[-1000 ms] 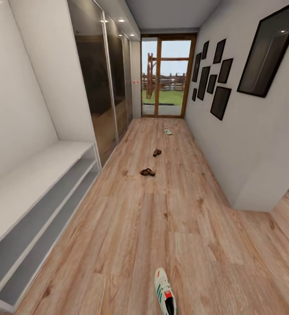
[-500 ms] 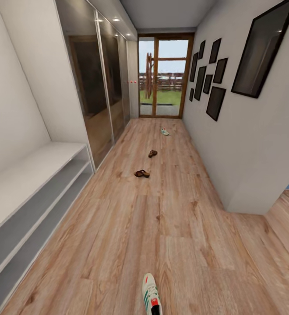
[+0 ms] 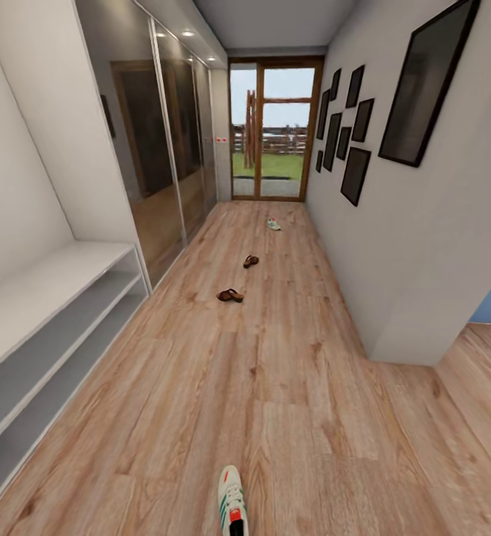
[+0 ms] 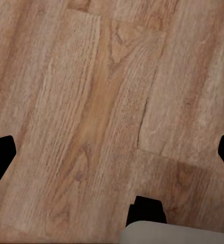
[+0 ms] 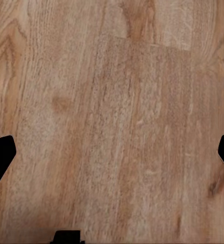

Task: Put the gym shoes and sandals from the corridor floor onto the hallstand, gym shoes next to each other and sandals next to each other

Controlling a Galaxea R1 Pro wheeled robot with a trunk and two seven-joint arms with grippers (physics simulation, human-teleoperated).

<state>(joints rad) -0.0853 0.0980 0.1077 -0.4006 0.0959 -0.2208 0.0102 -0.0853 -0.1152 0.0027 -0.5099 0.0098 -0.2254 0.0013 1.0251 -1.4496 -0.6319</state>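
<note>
While the head view is looking down the corridor, one gym shoe (image 3: 231, 508) is lying nearest on the corridor floor (image 3: 290, 387), two sandals (image 3: 230, 295) farther off, the hallstand (image 3: 45, 313) standing left. Both wrist views are showing floor planks with the jaws standing wide apart.

Spread black fingers (image 4: 1, 152) over corridor floor (image 4: 107, 101); perhaps a shoe edge at the rim.

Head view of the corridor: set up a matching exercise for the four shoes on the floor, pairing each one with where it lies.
Things:
1. near gym shoe
2. far gym shoe
3. nearer sandal
4. farther sandal

Places:
A. close to the glass door at the corridor's end
B. at the picture's bottom edge
C. mid-corridor, beyond the hallstand's far end
D. between the other sandal and the far shoe

Pairs: 1-B, 2-A, 3-C, 4-D
</note>
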